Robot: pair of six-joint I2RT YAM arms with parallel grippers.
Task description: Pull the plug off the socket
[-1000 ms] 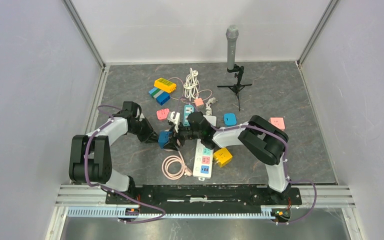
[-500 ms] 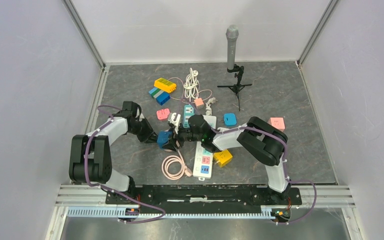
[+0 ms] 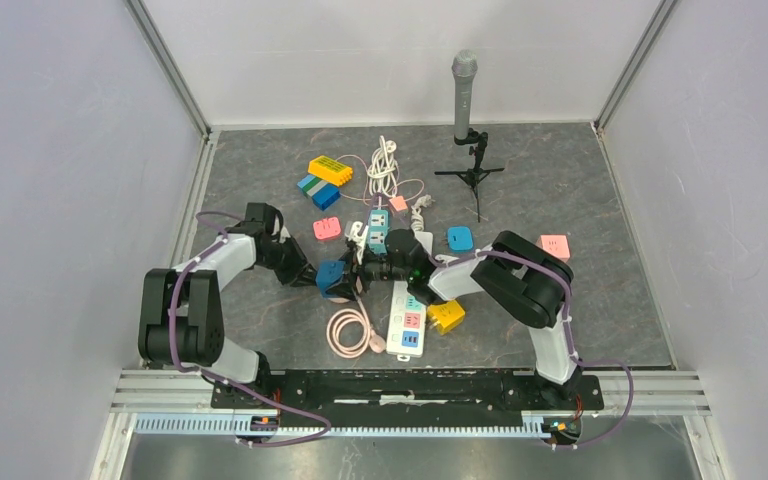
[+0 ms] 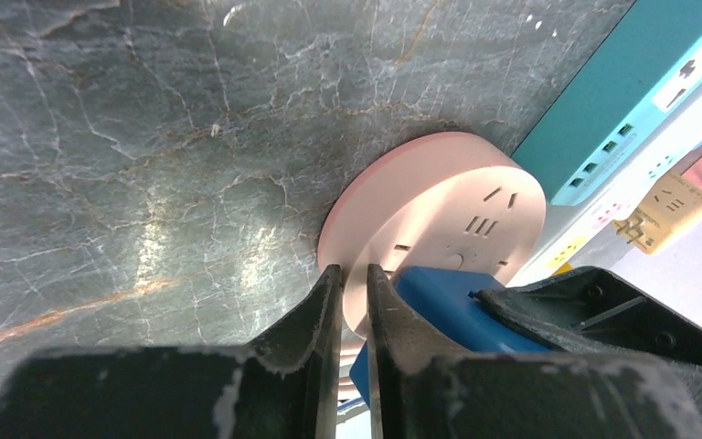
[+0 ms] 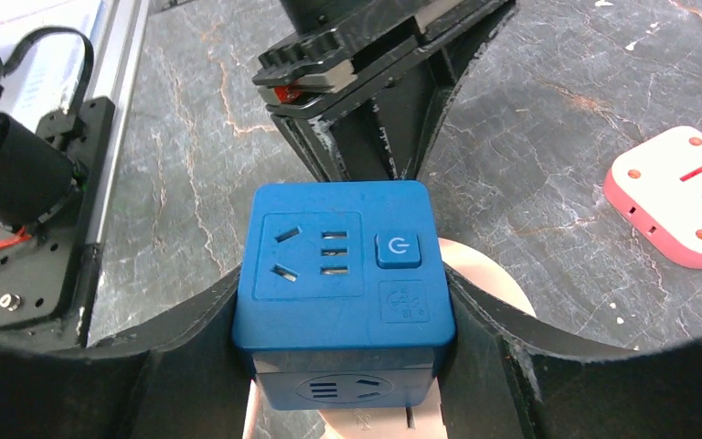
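Note:
The blue cube plug (image 5: 343,274) sits plugged into a round pink socket disc (image 4: 439,219). My right gripper (image 5: 343,302) is shut on the cube's two sides. My left gripper (image 4: 347,274) is shut on the rim of the pink disc, and its fingers show just behind the cube in the right wrist view (image 5: 388,110). In the top view the cube (image 3: 332,278) lies between the left gripper (image 3: 313,277) and the right gripper (image 3: 352,274), left of the table's middle. There the cube hides the disc.
A coiled pink cable (image 3: 348,332) lies just in front of the cube. A white power strip (image 3: 407,322), a yellow cube (image 3: 446,314) and a teal strip (image 3: 376,228) lie to its right. A pink adapter (image 5: 686,197) lies nearby. A microphone on a tripod (image 3: 465,100) stands at the back.
The right wrist has barely moved. The blue cube has stayed almost in place between the two grippers. The left arm has barely moved.

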